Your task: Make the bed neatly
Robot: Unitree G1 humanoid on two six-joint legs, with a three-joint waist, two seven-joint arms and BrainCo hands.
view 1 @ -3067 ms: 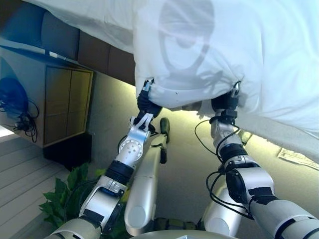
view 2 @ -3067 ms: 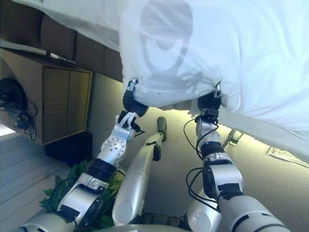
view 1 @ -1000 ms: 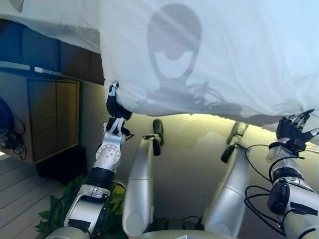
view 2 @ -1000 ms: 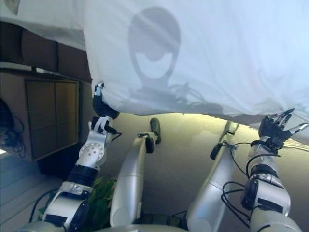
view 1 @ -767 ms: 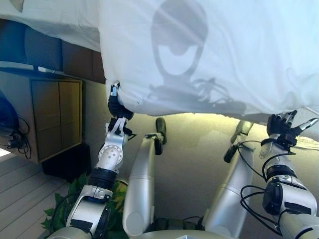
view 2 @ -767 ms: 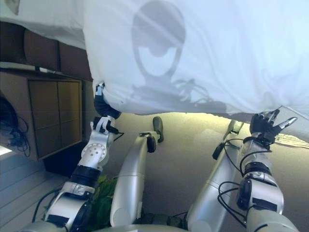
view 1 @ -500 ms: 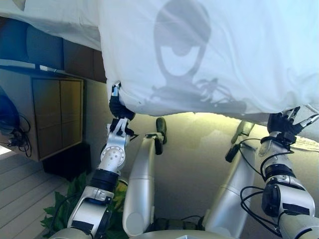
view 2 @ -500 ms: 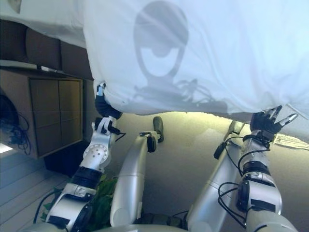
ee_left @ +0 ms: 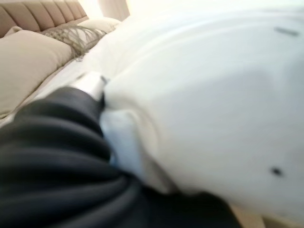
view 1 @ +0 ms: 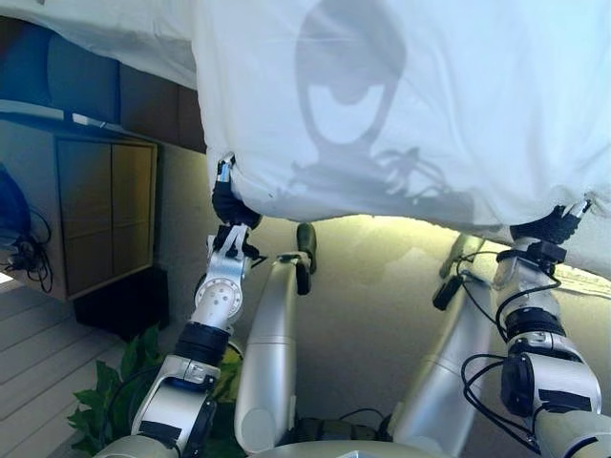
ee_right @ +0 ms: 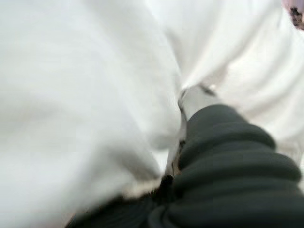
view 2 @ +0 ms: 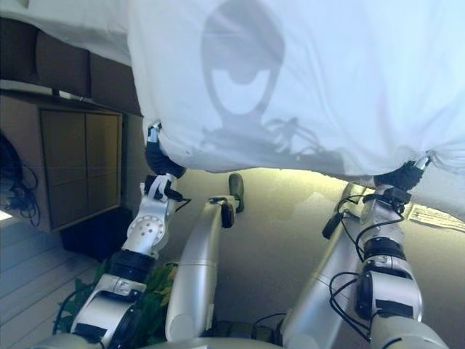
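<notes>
A white duvet (view 1: pixel 401 95) hangs over the bed's edge and fills the upper part of both eye views. My left hand (view 1: pixel 229 202) is at its lower left corner, fingers curled round the hem; in the left wrist view the cloth (ee_left: pixel 199 109) bunches against the hand's dark cover (ee_left: pixel 52 142). My right hand (view 1: pixel 552 225) is at the hem far to the right, its fingers closing on the cloth, which puckers there. In the right wrist view the duvet (ee_right: pixel 76 80) gathers in folds at the hand (ee_right: pixel 197 100).
A wooden cabinet (view 1: pixel 95 215) stands to the left by the bed, with a green plant (view 1: pixel 105 396) below it. A printed sheet (view 2: pixel 436 217) lies on the floor at right. Beige pillows (ee_left: pixel 26 61) and a padded headboard (ee_left: pixel 42 12) show past the left hand.
My right hand, open with spread fingers below the hem half a second ago, has moved across to the duvet's edge and is closing on it. The left hand keeps its hold.
</notes>
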